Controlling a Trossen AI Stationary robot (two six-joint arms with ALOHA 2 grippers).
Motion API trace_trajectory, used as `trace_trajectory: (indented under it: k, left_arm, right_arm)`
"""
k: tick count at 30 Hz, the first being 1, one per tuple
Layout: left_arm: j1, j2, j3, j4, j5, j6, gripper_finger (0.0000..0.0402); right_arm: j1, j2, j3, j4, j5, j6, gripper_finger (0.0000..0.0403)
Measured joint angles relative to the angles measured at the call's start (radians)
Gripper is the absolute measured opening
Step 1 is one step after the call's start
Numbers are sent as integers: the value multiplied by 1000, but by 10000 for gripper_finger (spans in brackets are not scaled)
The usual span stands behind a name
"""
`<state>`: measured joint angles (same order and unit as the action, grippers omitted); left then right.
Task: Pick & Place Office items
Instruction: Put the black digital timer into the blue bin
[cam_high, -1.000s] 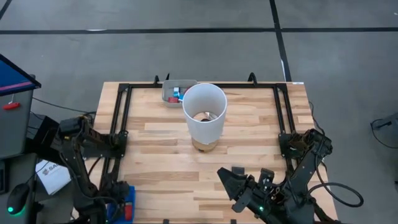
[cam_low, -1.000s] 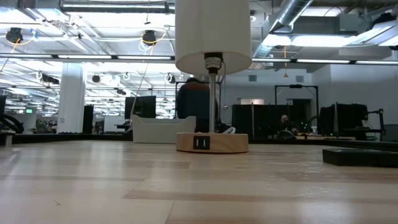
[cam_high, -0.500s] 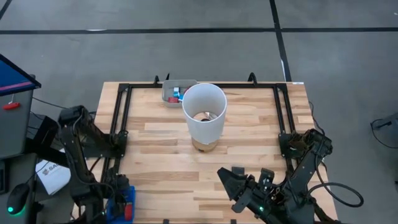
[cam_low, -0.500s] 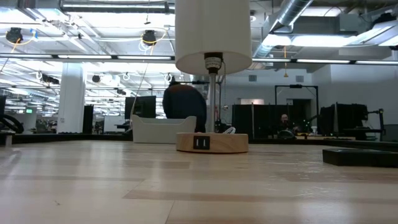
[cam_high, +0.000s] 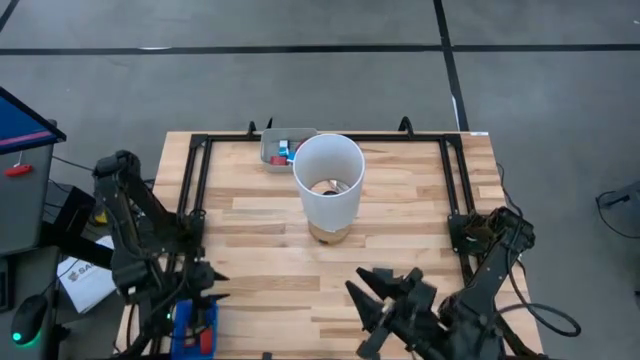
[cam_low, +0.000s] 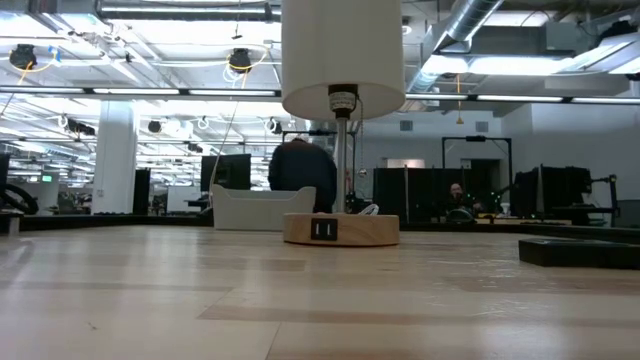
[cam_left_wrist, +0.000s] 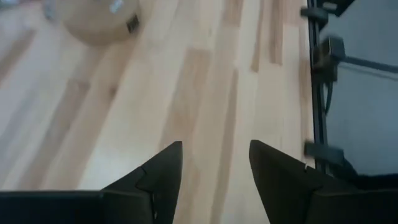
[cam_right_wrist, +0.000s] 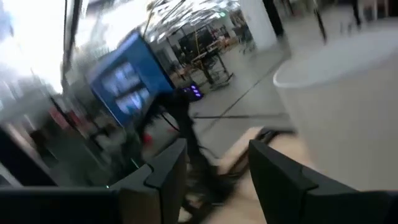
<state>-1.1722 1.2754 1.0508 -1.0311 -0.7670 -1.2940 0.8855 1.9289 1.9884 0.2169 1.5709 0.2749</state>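
Wooden table (cam_high: 260, 250) carried a black frame (cam_high: 195, 190) along its sides; tall white cylinder (cam_high: 327, 182) stood on a round wooden base (cam_low: 341, 229) at table centre, toward the far edge; grey tray (cam_high: 272, 152) sat just beside the cylinder at far left, holding small office items (cam_high: 285, 150), red and light blue; blue tray (cam_high: 195, 325) lay at near-left corner with a red piece inside; left gripper (cam_left_wrist: 214, 168) hovered over bare wood near the blue tray, fingers parted, grasping nothing; right gripper (cam_right_wrist: 216, 165) at near right, fingers apart, empty.
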Motion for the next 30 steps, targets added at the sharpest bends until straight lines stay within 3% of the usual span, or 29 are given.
trace_trajectory:
  k: [5, 8, 13, 19, 26, 30]
  left_arm:
    - [71, -74, 0, 20, -13, 121, 182]
    - [95, -107, 0, 27, -12, 159, 182]
    - [109, -137, 0, 31, -14, 188, 182]
    - [115, -139, 0, 51, -17, 191, 182]
    - [116, -144, 0, 69, -66, 191, 182]
    - [130, -159, 0, 75, -104, 189, 182]
  right_arm:
    - [36, 1, 0, -206, -1, -284, 163]
    - [46, -13, -3, -245, -3, -386, 166]
    - [44, -80, 1, -243, 1, -525, 181]
    - [22, -200, -1, -158, -14, -566, 195]
    - [48, -294, -3, -173, -3, -848, 193]
    - [56, -354, 1, -182, -2, -845, 187]
